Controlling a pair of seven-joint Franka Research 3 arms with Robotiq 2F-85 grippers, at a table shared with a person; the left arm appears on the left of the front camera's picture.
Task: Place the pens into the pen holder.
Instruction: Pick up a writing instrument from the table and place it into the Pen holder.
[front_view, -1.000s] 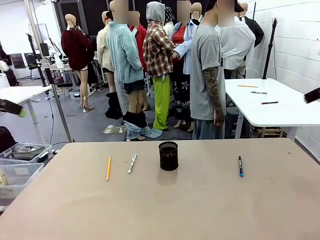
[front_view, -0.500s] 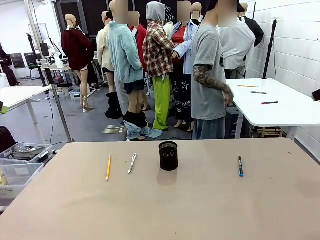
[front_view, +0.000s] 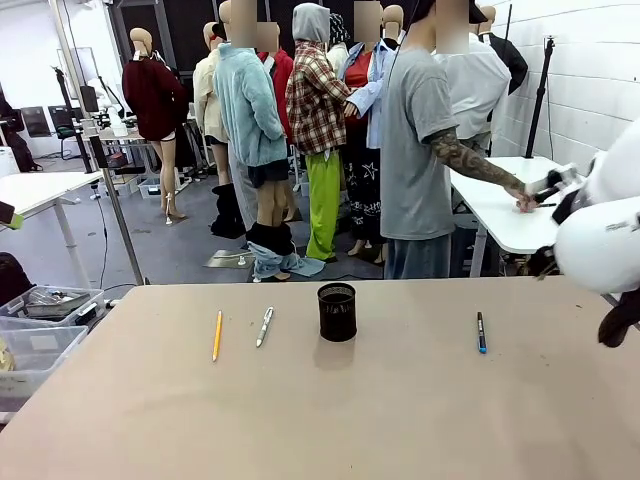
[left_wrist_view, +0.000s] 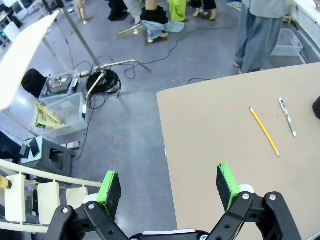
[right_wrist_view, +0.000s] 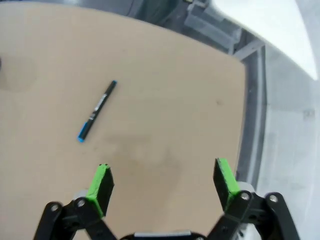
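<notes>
The yellow wooden pencil (front_view: 217, 335) and silver pen (front_view: 264, 326) lie left of the black mesh cylindrical pen holder (front_view: 337, 311), a black blue-tipped pen (front_view: 480, 332) right of it; the left gripper (left_wrist_view: 170, 185) and right gripper (right_wrist_view: 162, 182) (fingers wide apart, empty) may skid these thin sticks when pinching.

Table top: the wide beige table (front_view: 400, 420) looks matt and smooth, like laminate board.
Holder: the small black cylindrical mesh cup (front_view: 337, 312) looks like fine metal mesh with a dull finish.
Pencil: the long yellow-orange pencil (front_view: 217, 335), at 9 o'clock of the cup, has a smooth painted coat.
Pen: the shorter silver-white pen (front_view: 264, 326), also at 9 o'clock but nearer, looks slightly glossy; metal or plastic, I cannot tell.
Marker: the black pen with blue cap (front_view: 481, 331), at 3 o'clock, looks like smooth plastic.
Left gripper (left_wrist_view: 169, 186): matt black fingers; the green pads (left_wrist_view: 109, 186) look rough and rubbery.
Right gripper (right_wrist_view: 162, 180): the same matt black, with dull green pads (right_wrist_view: 225, 177).
Arm shell: the white right arm (front_view: 600, 240) looks like glossy plastic.
</notes>
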